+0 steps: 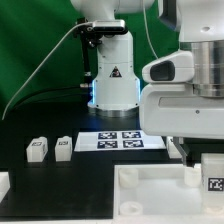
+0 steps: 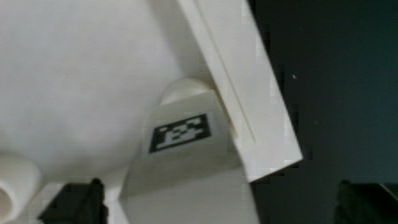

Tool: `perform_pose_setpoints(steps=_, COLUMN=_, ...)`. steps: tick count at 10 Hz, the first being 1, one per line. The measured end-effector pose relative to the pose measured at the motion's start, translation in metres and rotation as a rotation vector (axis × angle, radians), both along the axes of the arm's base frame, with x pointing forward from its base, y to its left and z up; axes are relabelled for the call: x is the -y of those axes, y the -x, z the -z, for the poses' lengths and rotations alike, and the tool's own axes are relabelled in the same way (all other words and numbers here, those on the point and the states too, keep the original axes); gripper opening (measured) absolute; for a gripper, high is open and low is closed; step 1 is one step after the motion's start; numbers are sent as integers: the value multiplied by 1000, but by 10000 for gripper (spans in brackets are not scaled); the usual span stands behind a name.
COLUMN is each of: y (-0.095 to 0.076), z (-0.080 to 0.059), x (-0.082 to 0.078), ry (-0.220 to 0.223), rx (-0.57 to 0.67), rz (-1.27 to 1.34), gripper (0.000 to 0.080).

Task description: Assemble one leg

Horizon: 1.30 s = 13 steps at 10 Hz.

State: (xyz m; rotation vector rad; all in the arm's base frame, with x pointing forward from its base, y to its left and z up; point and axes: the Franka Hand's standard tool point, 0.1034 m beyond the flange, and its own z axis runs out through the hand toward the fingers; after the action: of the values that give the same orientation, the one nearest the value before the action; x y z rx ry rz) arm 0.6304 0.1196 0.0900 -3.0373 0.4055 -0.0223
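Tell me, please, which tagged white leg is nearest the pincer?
The leg at the exterior view's right edge, by the white panel; two of the other legs stand together on that view's left.

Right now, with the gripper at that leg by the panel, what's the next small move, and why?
Probably close the gripper on the leg: the wrist view shows its fingers open on either side of the leg, apparently not touching it, and the leg sits right beside the panel rim.

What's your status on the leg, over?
Gripper open, over the leg. Leg ungrasped, at the white panel rim. Nothing visible blocking it.
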Motion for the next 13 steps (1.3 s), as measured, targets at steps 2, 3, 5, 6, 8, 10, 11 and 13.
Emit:
perform_pose_setpoints(steps=2, y=0, z=1, x=10, ry=7, rx=13, rz=-193, gripper=649)
perform_pose_setpoints(steps=3, y=0, z=1, x=10, ry=6, rx=11, rz=-164, gripper=649)
perform_pose_setpoints(steps=5, y=0, z=1, x=10, ry=5, rx=8, rz=-123, gripper=557)
perform_pose_setpoints(steps=6, y=0, z=1, x=9, ry=1, rx=2, rz=-40, gripper=326)
perform_pose_setpoints(steps=8, y=0, z=1, x=10, ry=-4, rx=-15, rz=183, gripper=291)
perform_pose_setpoints(steps=10, y=-2, z=2, x=13, ry=-16, rx=-52, rz=527, gripper=291)
perform_pose_setpoints(steps=11, y=0, z=4, x=12, ry=-16, rx=-66, rz=720, gripper=291)
perform_pose_setpoints(steps=13, y=3, z=4, x=12, ry=-33, rx=-70, rz=1090, gripper=291)
